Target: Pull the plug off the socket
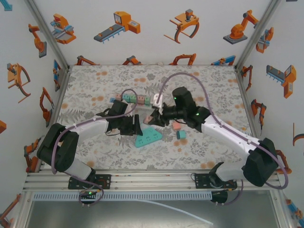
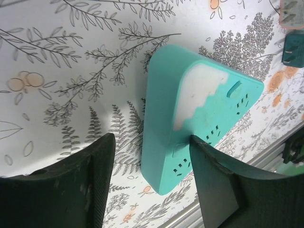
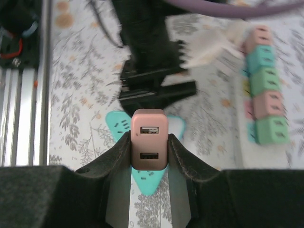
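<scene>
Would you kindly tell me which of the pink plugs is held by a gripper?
The pink USB plug clamped by the right gripper; the other pink plugs sit in the coloured row or lie loose on the table.

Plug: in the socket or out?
Out. The right tool grips the plug, and the left wrist view shows the strip with its slots bare.
</scene>
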`<state>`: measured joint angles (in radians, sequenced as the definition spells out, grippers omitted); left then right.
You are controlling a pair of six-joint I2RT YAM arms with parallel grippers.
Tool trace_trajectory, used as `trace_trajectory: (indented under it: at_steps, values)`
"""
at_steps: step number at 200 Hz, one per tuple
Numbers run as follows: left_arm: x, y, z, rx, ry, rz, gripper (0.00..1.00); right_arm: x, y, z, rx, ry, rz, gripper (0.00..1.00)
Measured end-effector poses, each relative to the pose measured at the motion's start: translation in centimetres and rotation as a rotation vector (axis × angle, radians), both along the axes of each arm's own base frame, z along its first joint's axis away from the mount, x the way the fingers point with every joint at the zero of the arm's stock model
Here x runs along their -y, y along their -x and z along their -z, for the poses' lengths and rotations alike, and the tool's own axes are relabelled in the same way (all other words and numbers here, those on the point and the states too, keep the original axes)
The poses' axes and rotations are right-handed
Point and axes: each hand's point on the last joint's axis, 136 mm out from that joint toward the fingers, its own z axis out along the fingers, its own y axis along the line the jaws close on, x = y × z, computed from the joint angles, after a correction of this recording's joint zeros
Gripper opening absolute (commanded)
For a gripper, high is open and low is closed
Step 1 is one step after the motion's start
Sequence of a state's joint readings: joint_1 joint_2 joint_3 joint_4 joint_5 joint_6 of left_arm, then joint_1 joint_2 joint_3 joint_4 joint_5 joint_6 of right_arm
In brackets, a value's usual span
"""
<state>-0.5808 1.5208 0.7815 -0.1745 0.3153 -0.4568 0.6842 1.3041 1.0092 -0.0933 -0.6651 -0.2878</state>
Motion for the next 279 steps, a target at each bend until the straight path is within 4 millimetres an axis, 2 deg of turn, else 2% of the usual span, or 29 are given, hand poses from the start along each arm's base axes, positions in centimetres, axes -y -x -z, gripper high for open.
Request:
trace_trajectory:
  at_steps: [16,32,49,68,90,120,142,169,203,220,241,258,279]
  values:
    - [0.0,-0.3,-0.9,0.017,0.001,0.008,0.67,3.1,-3.4,-1.1,-0.125,-0.073,0.187,0.13]
    - [0.3,-0.6,-2.7,0.054,0.025,0.023,0.7,6.5,-7.0,-0.8,-0.27,-0.128,0.378,0.13]
    - [0.8,-0.9,-5.4,0.112,0.059,0.044,0.74,10.2,-10.3,0.8,-0.437,-0.166,0.568,0.13]
    - [1.1,-1.2,-8.9,0.193,0.096,0.068,0.8,13.1,-12.6,3.4,-0.606,-0.186,0.725,0.13]
    - [1.1,-1.4,-12.9,0.296,0.125,0.098,0.87,15.6,-13.7,7.1,-0.764,-0.189,0.856,0.13]
    - [0.8,-1.2,-17.0,0.412,0.13,0.137,1.0,17.9,-13.4,12.5,-0.929,-0.162,0.981,0.13]
    - [0.2,-1.1,-18.7,0.477,0.091,0.17,0.97,19.2,-13.2,15.6,-1.018,-0.146,1.048,0.14]
    - [-0.9,-1.3,-19.4,0.54,0.006,0.196,0.97,20.7,-13.0,18.1,-1.074,-0.141,1.107,0.21]
    - [-1.8,-1.2,-18.9,0.601,-0.109,0.281,0.97,21.1,-12.2,20.3,-1.117,-0.115,1.137,0.35]
    - [-1.9,-1.6,-18.7,0.641,-0.165,0.349,0.97,21.4,-12.1,20.6,-1.124,-0.116,1.159,0.42]
    - [-1.2,-2.8,-18.4,0.704,-0.248,0.473,0.97,22.0,-11.7,21.5,-1.126,-0.097,1.2,0.59]
    - [-0.3,-4.2,-17.4,0.743,-0.322,0.616,0.97,22.6,-11.8,20.7,-1.107,-0.111,1.227,0.71]
    - [1.2,-6.6,-16.0,0.757,-0.379,0.781,0.97,24.0,-11.6,19.0,-1.043,-0.115,1.277,0.73]
